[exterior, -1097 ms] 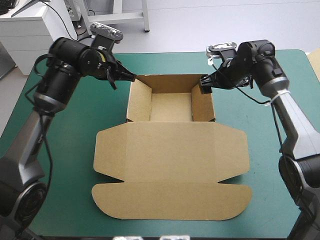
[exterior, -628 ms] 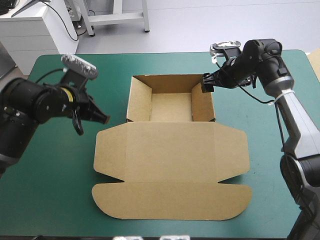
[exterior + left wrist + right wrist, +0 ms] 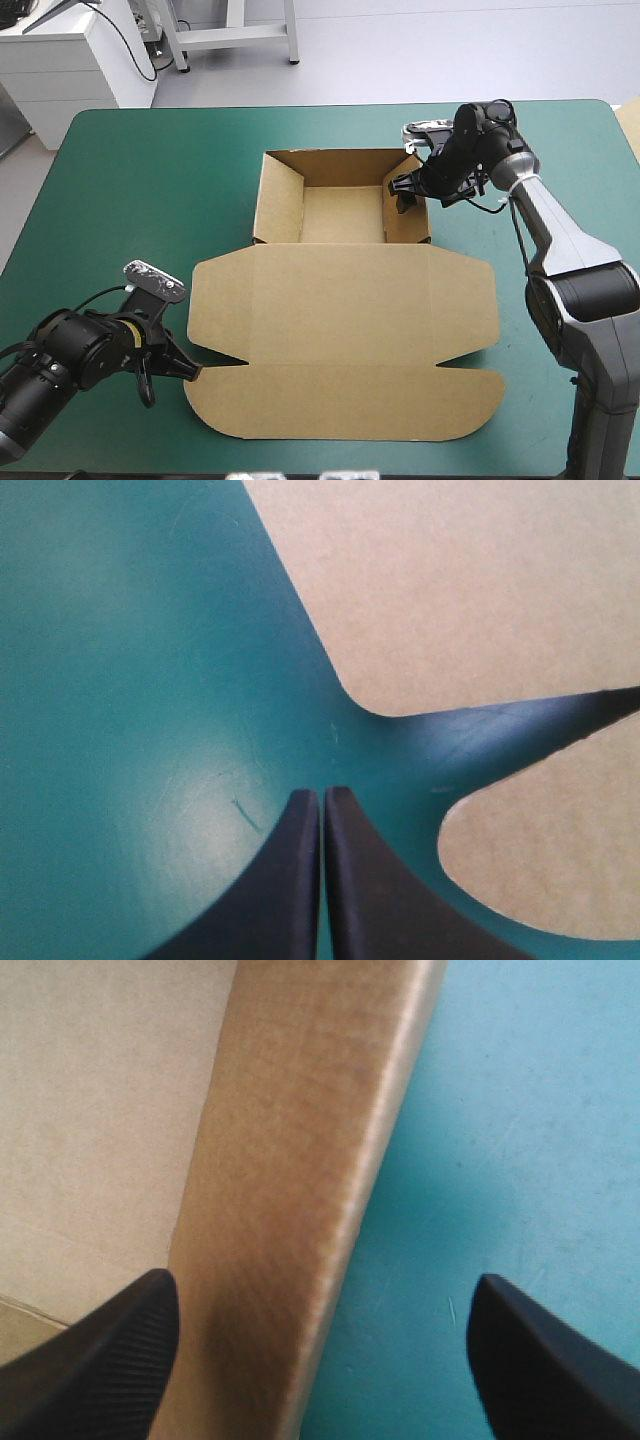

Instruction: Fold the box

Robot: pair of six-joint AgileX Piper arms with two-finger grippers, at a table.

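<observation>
The left gripper [image 3: 322, 792] has its black fingers pressed together into one point, holding nothing, low over the teal-green cover [image 3: 120, 680]. Just ahead of that point and slightly to one side is the notch [image 3: 500, 715] in the box's left edge, where the rounded side flap [image 3: 450, 580] and the front flap [image 3: 540, 850] part. The tip is near the board but apart from it. The right gripper [image 3: 322, 1285] stands wide open astride the tray's right wall [image 3: 300, 1140], with one finger over the tray floor and the other over bare cover outside (whether either pad touches the board I cannot tell). It is closing but holds nothing yet.

The box [image 3: 340, 265] lies at the middle of the table, its long axis running from the far edge toward the near one. At the far end the tray [image 3: 342, 212] has its walls raised. From the tray's near wall the lid [image 3: 340, 330] spreads flat toward the robot, ending in the front flap.

The move ahead seems to turn on the tray's right wall. The lid's creases run left to right, across the long axis, but the side flap at the notch must swing up about a line running from far to near. The left arm is much the nearer to it and points in from the box's near left corner. From there the board lies ahead of the tip, toward the table's right. The right arm, at the far right corner, looks placed to grip the tray wall.
</observation>
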